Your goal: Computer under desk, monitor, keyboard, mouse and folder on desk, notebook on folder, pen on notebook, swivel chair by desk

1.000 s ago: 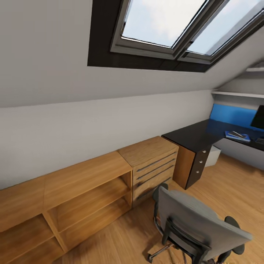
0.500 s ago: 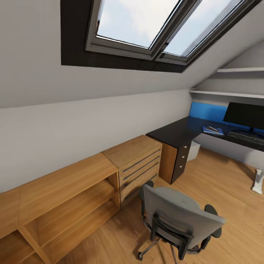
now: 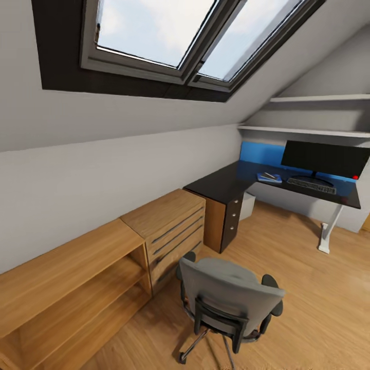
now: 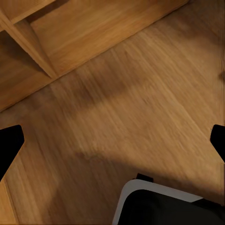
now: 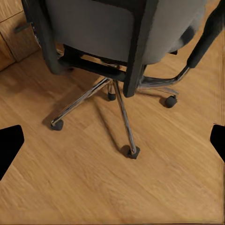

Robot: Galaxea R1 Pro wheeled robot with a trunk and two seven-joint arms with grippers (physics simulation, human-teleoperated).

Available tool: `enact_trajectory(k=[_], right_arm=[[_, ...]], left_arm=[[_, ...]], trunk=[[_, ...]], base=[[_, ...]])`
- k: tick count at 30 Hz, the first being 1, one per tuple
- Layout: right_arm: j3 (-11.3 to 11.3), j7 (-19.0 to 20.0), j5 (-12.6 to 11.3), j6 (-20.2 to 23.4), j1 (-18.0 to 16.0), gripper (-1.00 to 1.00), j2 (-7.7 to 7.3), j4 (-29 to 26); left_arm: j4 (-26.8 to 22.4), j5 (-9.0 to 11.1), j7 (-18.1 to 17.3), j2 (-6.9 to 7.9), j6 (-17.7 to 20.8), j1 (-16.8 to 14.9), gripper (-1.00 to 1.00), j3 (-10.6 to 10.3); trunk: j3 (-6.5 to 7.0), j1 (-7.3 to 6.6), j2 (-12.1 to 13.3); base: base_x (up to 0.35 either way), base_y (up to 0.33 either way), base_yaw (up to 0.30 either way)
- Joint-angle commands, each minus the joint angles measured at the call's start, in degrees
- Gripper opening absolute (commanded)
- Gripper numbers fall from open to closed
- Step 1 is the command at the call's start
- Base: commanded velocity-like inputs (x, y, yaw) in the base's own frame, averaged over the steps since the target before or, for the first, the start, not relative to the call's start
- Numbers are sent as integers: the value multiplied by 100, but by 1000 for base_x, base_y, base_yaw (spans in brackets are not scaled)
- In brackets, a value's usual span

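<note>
Swivel chair (image 3: 226,298): well apart from the desk (image 3: 231,182), back toward me. Both claws, left (image 4: 112,140) and right (image 5: 112,140), spread wide, empty. I approach squarely, push gently deskward.

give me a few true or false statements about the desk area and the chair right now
1. The monitor stands on the desk. True.
2. The swivel chair is tucked under the desk. False: it stands out on the wooden floor, apart from the desk, nearer the light-wood drawer chest.
3. The folder lies on the chair seat. False: it lies on the desk, left of the keyboard.
4. The keyboard lies on the desk in front of the monitor. True.
5. The right gripper is closed on the chair's base. False: its fingertips sit wide apart over the floor.
</note>
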Motion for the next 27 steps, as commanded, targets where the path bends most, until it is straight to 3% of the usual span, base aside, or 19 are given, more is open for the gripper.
enact_trajectory(k=[1,27], right_arm=[[48,-40,-9,-11,-7,100,4,9],[52,-40,-9,-8,-7,100,1,11]], left_arm=[[-1,23,37,-1,-11,-3,100,-50],[2,23,37,-1,-11,-3,100,-50]], trunk=[[-13,4,-13],[-13,4,-13]], base=[[0,0,-296],[0,0,-296]])
